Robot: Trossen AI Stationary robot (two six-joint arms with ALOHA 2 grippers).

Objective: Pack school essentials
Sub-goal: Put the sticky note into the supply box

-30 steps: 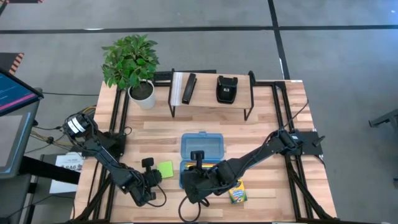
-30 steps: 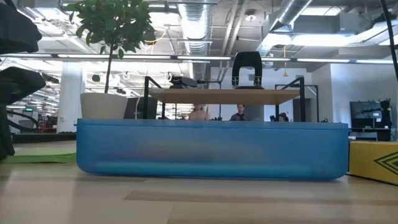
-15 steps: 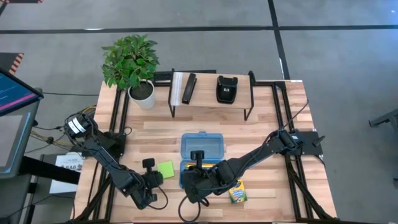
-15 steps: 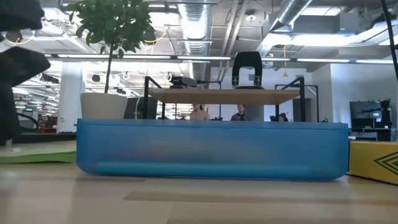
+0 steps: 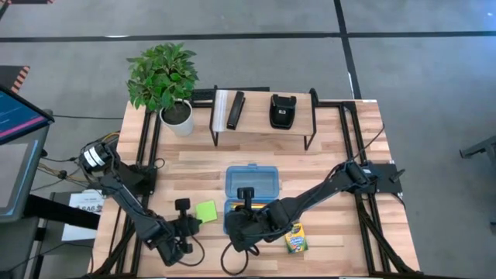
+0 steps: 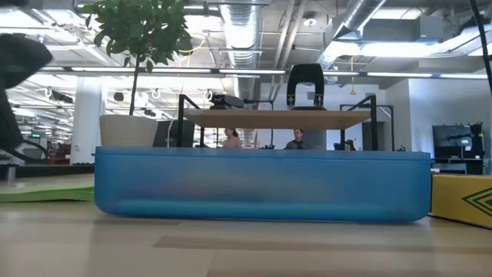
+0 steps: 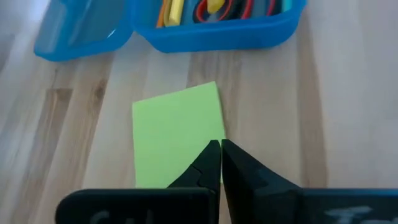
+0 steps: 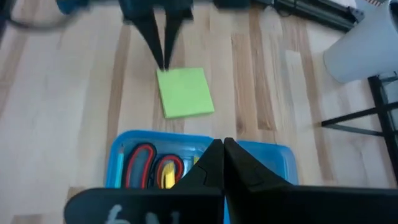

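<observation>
sticky-note pad point(image 7: 177, 134): lime green, flat on the bare wood, just left of the blue case in the high view; clear of the case wall, open boards all round it.
left gripper point(image 7: 220, 148): fingers pressed together, tips at the pad's near edge, over its corner; can't tell if they touch it. Nothing held. In the high view it sits at the front-left of the table, close to the front edge.
blue case point(image 5: 249, 195): translucent, lid hinged open toward the shelf, tray toward the front edge. Tray holds red scissor handles point(image 8: 142, 163), something yellow and thin coloured pieces.
right gripper point(image 8: 222, 147): fingers closed against each other, empty, hovering above the case's tray end.
crayon box point(image 5: 295, 239): yellow-green, lying right of the case near the front edge, just beside the right arm. Print on it not readable.
open room: bare planks between case and shelf, and along the right side.
shelf point(image 5: 263, 124): at the back, carries two black items point(image 5: 282, 111); any labels illegible.
potted plant point(image 5: 164, 77): back-left corner.
low view: the case's long blue wall fills the middle, people far behind.
</observation>
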